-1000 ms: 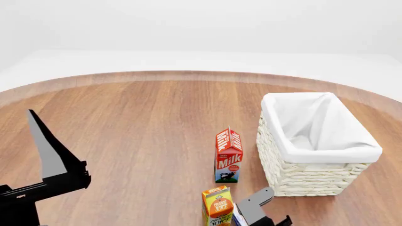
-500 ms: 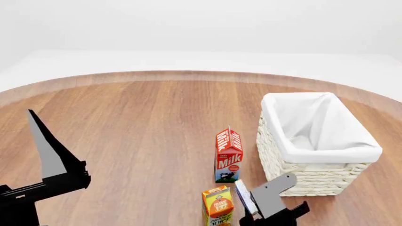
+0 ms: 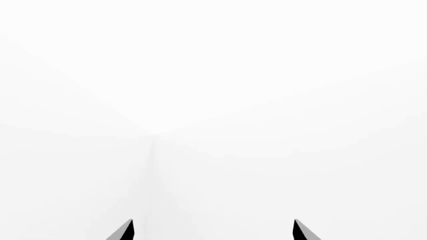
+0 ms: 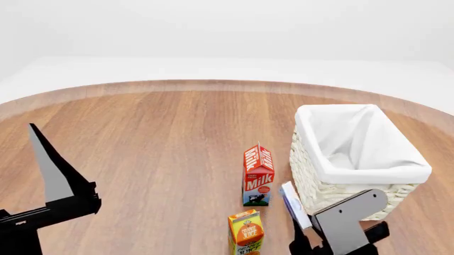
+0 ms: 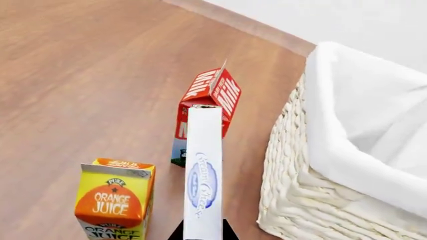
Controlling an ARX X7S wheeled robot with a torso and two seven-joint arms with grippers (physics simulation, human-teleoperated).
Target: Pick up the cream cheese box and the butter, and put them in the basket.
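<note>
Mid-transfer, by the look of it: right pincer (image 4: 307, 234) clenched on the cream cheese box (image 4: 294, 204), held edge-up clear of the counter (image 4: 156, 143), just beside the near front wall of the basket (image 4: 341, 199) and below its rim. In the right wrist view, the cream cheese box (image 5: 203, 175) rising narrow-side-on from between the jaws, with the milk carton (image 5: 207, 107) behind it, the orange juice carton (image 5: 115, 197) to one side and the basket (image 5: 300, 200) close on the other. Left pincer (image 4: 53, 175) parked well apart on the counter's far side from the basket, spread wide and holding nothing; only two dark fingertips (image 3: 123, 231) against blank white in its own wrist view. No butter visible in any view, so presumably out of frame and yet to be dealt with. Next, most likely: more height to clear the cloth-lined rim, then a shift over the white liner (image 4: 354, 141) and a release inside. Some care called for near the milk carton (image 4: 258, 175), standing close enough to be knocked over by a sideways swing.
</note>
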